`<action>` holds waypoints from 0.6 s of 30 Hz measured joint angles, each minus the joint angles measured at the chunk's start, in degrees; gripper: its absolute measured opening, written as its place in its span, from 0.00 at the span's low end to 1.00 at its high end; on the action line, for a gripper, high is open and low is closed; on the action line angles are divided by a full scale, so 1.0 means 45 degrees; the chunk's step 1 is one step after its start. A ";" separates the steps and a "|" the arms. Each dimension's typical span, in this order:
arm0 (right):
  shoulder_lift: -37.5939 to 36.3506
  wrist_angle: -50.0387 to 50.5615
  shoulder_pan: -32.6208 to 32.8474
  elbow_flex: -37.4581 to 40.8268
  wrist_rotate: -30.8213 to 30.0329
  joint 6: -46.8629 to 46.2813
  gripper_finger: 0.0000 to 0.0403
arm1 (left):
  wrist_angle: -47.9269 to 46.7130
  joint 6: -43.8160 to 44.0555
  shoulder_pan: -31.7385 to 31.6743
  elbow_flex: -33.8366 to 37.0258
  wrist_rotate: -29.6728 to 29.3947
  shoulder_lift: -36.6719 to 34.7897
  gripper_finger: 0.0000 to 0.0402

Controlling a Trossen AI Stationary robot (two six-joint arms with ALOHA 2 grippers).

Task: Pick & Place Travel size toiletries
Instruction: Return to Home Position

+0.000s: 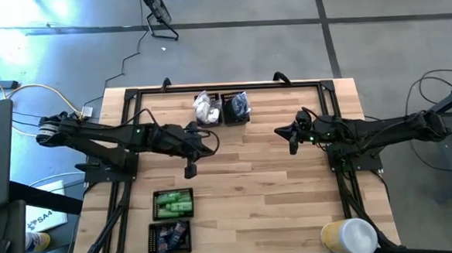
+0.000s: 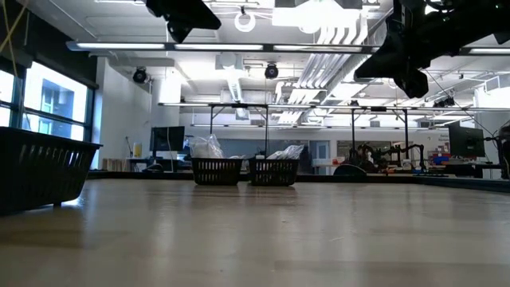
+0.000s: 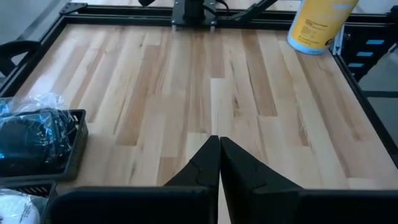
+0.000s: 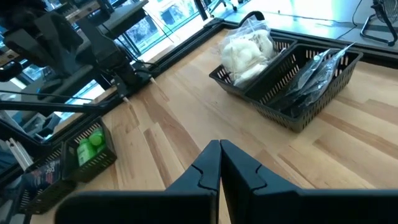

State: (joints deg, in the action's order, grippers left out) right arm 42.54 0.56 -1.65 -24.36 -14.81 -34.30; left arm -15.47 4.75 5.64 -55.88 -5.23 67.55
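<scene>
The left arm [image 1: 95, 137] reaches in across the left edge of the table [image 1: 252, 179] toward its middle. At the table's front-left corner, the front being the edge nearest the low camera, navy tubes [image 1: 170, 236] lie in a black mesh tray [image 1: 150, 239]. Just behind them, also on the table's left side, green tubes [image 1: 173, 203] fill a second tray [image 1: 154, 205]. The two trays sit close together, but whether they touch cannot be told.

The left gripper [image 1: 190, 172] hangs over bare wood a little left of the table's centre. In the low view it is high above the tabletop. Its own wrist view shows the left gripper [image 3: 217, 142] with fingers pressed together and nothing between them.

Along the table's back edge, near its midline, white packets [image 1: 205, 107] heap above the rim of a third tray [image 1: 210, 124]. Beside that, bagged dark pieces [image 1: 237, 105] lie in a fourth tray [image 1: 237, 123].

The right gripper [image 1: 293, 148] hangs over bare wood right of the table's centre, also raised well above the surface. In the right wrist view its fingers meet tip to tip and it carries nothing [image 4: 219, 144].

A yellow-and-white canister [image 1: 348, 238] stands upright at the table's front-right corner. The right arm [image 1: 389, 127] comes in over the table's right edge.
</scene>
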 joint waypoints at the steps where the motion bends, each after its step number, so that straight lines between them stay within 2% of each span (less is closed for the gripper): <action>1: 0.0000 0.0006 0.0000 -0.0004 0.0000 0.0003 0.01 | -0.0003 0.0000 0.0003 0.0000 -0.0002 0.0000 0.03; 8: 0.0000 0.0015 0.0000 -0.0002 0.0000 0.0008 0.01 | -0.0013 -0.0138 -0.0004 0.0000 -0.0021 0.0000 0.03; 11: 0.0000 -0.0202 -0.0062 0.0000 -0.0529 0.0351 0.01 | 0.0032 -0.1440 -0.0007 0.0000 -0.0432 0.0000 0.03; 13: -0.0010 -0.0291 -0.0087 0.0000 -0.0840 0.1083 0.01 | 0.0070 -0.1782 -0.0007 0.0000 -0.0529 0.0000 0.03; 18: -0.0005 -0.0552 0.0151 0.0000 -0.0036 0.3229 0.01 | 0.0429 -0.1869 -0.0246 0.0385 -0.0681 -0.0071 0.03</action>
State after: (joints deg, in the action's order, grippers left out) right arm 42.52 -1.93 -0.97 -24.36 -14.97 -19.77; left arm -13.54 -3.66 4.53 -54.15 -8.30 67.23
